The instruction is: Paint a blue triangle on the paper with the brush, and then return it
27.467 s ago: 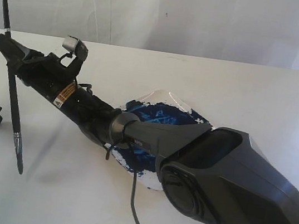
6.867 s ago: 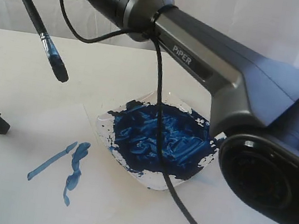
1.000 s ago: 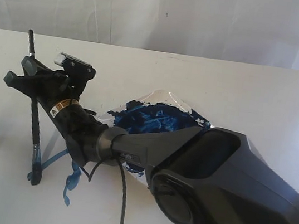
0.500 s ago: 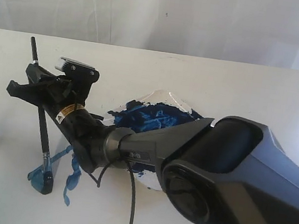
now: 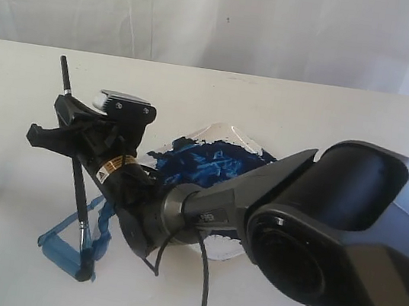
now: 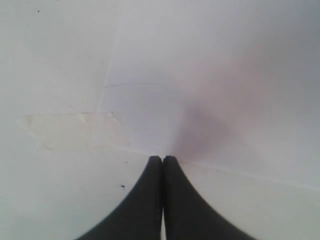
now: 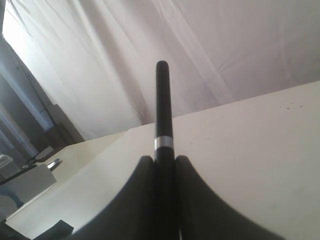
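Blue triangle (image 5: pixel 59 250): last side looks unfinished.
Right gripper (image 5: pixel 74 150): clamped on brush (image 5: pixel 79 197); keep the tip light and drag it to the corner.

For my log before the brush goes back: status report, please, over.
Left tool shut, empty. Right tool shut on the brush, tip down on the blue triangle. Paint dish close beside it, apart from the brush.

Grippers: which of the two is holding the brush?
The right gripper: it is clamped on the black handle of the brush. The left gripper is shut on nothing.
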Action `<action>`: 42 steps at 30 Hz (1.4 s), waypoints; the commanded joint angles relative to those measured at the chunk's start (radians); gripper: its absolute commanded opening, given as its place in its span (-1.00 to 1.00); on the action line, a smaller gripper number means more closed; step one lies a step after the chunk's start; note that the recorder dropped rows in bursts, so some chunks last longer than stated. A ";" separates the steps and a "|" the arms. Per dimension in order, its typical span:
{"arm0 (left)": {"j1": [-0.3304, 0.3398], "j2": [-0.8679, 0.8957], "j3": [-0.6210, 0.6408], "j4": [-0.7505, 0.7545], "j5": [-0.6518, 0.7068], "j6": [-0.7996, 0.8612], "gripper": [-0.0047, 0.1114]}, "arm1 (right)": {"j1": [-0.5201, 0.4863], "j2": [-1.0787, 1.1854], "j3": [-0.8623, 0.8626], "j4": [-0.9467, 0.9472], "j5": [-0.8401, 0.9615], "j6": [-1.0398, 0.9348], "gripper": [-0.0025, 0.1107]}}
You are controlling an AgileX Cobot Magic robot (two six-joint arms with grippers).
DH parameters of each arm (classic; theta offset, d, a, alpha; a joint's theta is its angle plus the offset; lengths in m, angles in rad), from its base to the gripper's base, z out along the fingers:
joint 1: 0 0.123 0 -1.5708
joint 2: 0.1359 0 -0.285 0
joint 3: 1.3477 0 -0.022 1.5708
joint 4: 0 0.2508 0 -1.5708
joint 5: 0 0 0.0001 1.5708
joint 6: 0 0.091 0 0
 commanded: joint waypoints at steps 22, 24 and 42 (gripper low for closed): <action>0.002 0.000 -0.001 -0.006 0.023 0.000 -0.92 | -0.032 0.002 -0.072 0.028 0.050 -0.179 -0.96; 0.002 0.000 -0.001 -0.006 0.023 0.000 -0.92 | -0.042 0.016 -0.102 0.030 0.090 -0.177 -0.96; 0.002 0.000 -0.001 -0.005 0.023 0.002 -0.92 | -0.084 0.134 -0.358 0.026 0.220 -0.184 -0.96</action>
